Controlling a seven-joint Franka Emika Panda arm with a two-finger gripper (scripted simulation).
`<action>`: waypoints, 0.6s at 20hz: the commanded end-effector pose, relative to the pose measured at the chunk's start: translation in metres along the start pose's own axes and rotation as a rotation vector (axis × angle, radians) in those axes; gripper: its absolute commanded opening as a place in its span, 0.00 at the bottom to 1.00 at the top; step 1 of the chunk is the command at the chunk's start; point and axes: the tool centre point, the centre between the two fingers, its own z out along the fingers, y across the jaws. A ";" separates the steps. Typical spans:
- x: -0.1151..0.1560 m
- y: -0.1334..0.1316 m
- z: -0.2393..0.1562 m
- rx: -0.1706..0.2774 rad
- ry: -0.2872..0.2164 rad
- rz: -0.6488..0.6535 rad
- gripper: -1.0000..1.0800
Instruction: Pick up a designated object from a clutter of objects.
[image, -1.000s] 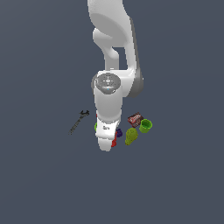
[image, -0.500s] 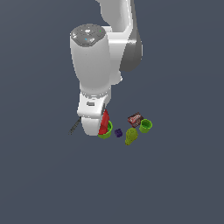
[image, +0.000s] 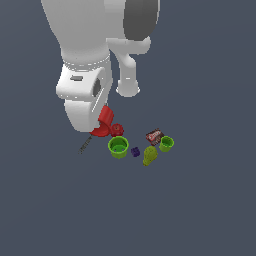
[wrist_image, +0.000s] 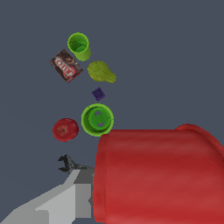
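Filling the near part of the wrist view, the red cup (wrist_image: 159, 175) lies on its side against one grey gripper finger (wrist_image: 72, 199); the second finger is hidden behind the cup, so the gripper (wrist_image: 94, 194) appears clamped on the cup, though only one side of the grip shows. In the exterior view the red cup (image: 103, 121) juts out tilted from beneath the big white arm (image: 85, 87), which covers the gripper itself and hides much of the cup.

Just past the cup's rim in the wrist view sits the dark wrench (wrist_image: 68, 163), partly covered by the finger. In the exterior view the wrench (image: 86, 144) pokes out below the arm, toward that view's left.

Next comes the red round piece (wrist_image: 65, 129), with the larger green cup (wrist_image: 97, 119) just beside it, standing upright with its mouth open to the camera. In the exterior view the red round piece (image: 116, 130) sits close against the held cup, and the larger green cup (image: 118, 147) is right below it.

Beyond them lies the small purple block (wrist_image: 98, 93), then the yellow-green pear shape (wrist_image: 101, 72). Farthest off are the brown packet (wrist_image: 66, 65) and the smaller green cup (wrist_image: 79, 45), near each other. All rest on a plain dark grey floor (image: 210, 210).
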 end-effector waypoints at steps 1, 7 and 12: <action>-0.006 0.000 -0.018 0.000 0.000 0.000 0.00; -0.014 0.002 -0.044 0.001 -0.001 0.000 0.00; -0.017 0.004 -0.050 0.002 -0.002 0.000 0.00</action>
